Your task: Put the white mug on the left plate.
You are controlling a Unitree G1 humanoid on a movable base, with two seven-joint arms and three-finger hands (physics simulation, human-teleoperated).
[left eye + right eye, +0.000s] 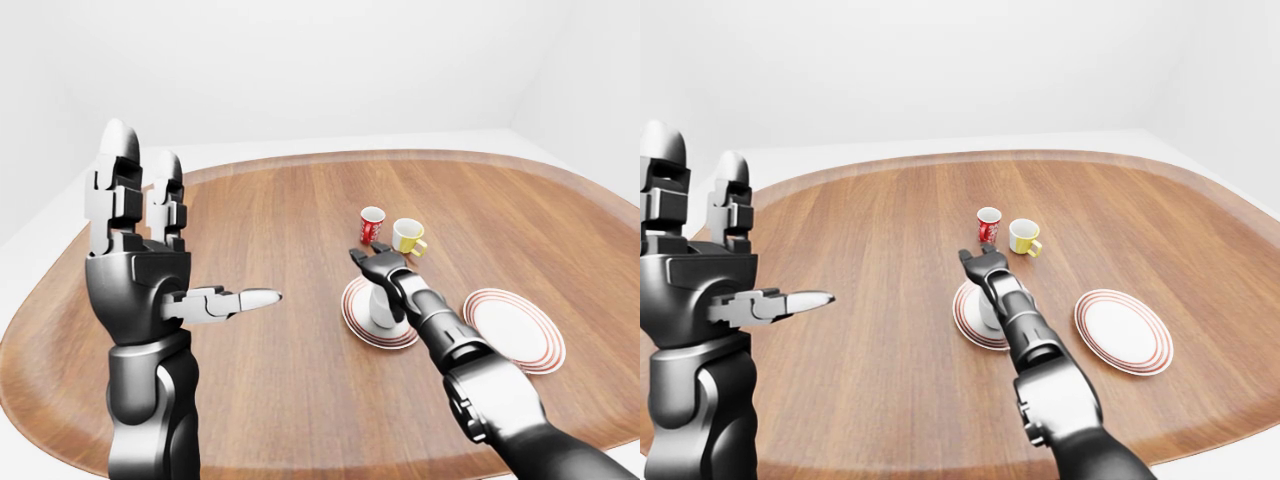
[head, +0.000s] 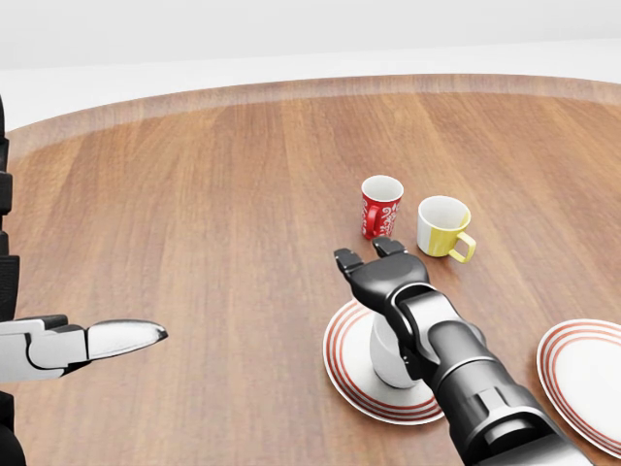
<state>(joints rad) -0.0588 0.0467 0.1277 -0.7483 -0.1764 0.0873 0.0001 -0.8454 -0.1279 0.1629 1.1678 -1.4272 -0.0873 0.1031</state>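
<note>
One white mug (image 2: 388, 357) below open right hand (image 2: 374, 264).

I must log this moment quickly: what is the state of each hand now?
Left hand: open, fingers upright, holding nothing.
Right hand: open, above the white mug standing on the left plate.

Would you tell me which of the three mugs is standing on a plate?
The white mug, on the left plate; the red mug and yellow mug stand on the table.

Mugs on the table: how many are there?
3: a white mug on the left plate, partly behind the arm; a red mug and a yellow mug above it.
</note>
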